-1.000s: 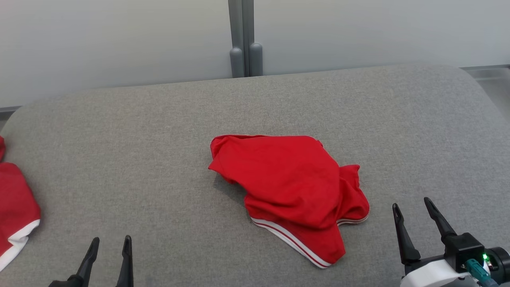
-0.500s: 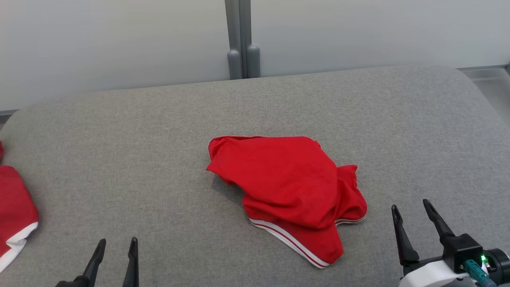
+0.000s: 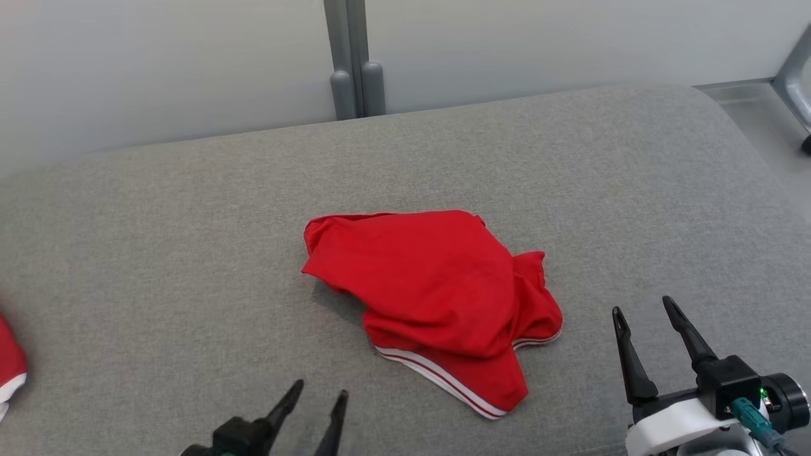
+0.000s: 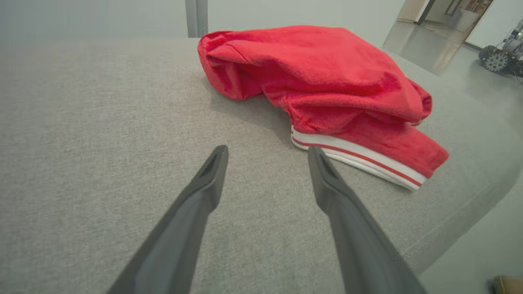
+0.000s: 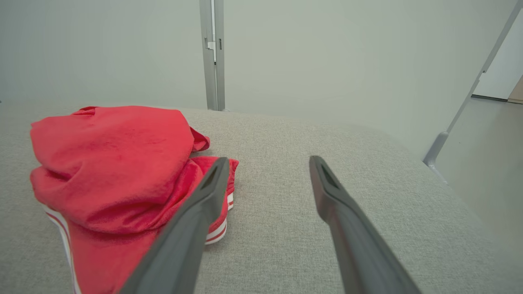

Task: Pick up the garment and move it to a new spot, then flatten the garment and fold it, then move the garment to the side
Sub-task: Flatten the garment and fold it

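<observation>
A crumpled red garment (image 3: 437, 297) with a white-and-red striped hem lies in a heap near the middle of the grey cushioned surface (image 3: 158, 240). My left gripper (image 3: 320, 391) stands open at the bottom edge, a short way to the garment's lower left, nothing between its fingers. In the left wrist view the garment (image 4: 327, 85) lies just beyond and right of the open left gripper (image 4: 267, 153). My right gripper (image 3: 641, 305) stands open to the garment's right, apart from it. In the right wrist view the garment (image 5: 110, 163) lies left of the open right gripper (image 5: 267, 161).
Another red cloth with a white edge (image 3: 9, 367) lies at the far left of the surface. A grey post (image 3: 351, 63) rises against the pale wall behind. The surface's right edge drops to the floor (image 3: 754, 114), where a grey frame leg (image 3: 795, 69) stands.
The camera has swung right, shifting the whole picture left. My left gripper has moved right and forward, closer to the garment. The garment lies as before.
</observation>
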You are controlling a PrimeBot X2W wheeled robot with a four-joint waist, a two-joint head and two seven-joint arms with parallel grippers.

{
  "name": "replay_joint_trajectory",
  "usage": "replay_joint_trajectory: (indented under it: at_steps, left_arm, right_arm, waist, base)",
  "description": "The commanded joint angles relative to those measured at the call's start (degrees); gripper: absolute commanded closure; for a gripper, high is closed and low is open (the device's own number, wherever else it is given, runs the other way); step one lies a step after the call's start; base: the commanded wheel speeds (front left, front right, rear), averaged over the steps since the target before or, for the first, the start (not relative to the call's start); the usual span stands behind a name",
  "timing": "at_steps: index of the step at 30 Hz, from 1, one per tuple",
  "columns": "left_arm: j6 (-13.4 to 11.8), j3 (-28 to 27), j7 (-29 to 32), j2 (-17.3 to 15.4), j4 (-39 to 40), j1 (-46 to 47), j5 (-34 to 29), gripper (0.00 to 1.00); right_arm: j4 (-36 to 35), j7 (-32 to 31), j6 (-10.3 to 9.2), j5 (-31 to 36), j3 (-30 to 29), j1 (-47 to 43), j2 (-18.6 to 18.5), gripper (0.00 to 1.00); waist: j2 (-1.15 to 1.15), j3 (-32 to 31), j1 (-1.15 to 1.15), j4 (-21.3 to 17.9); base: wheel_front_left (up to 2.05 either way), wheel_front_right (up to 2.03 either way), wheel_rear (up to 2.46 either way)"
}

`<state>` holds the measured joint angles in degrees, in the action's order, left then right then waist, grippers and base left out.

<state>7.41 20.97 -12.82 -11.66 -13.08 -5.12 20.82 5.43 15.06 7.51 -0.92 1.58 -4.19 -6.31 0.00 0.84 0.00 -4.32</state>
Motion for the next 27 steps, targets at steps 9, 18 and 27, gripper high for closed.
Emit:
replay_joint_trajectory:
  at_steps: [9,18,27]
  left_arm:
    - [0.1,12.2,5.0,0.2,-5.6,11.8,6.1,0.0]
    - [0.1,14.5,5.5,0.8,-11.1,19.3,6.9,0.0]
    - [0.0,14.0,10.5,2.4,-6.2,22.4,14.1,0.56]
  right_arm:
    - [-0.6,0.2,-0.04,-0.6,-0.2,2.4,1.0,0.0]
    - [-0.7,0.2,-0.04,-0.7,-0.4,3.7,1.9,0.0]
    - [-0.5,0.2,-0.04,-0.9,-0.2,4.8,2.8,0.0]
  waist:
    - [0.0,5.6,0.0,-6.2]
    - [0.0,8.4,0.0,-10.2]
    - [0.0,10.4,0.0,-11.8]
  base:
    - [0.0,0.0,0.0]
    - [0.0,0.0,0.0]
    - [0.0,0.0,0.0]
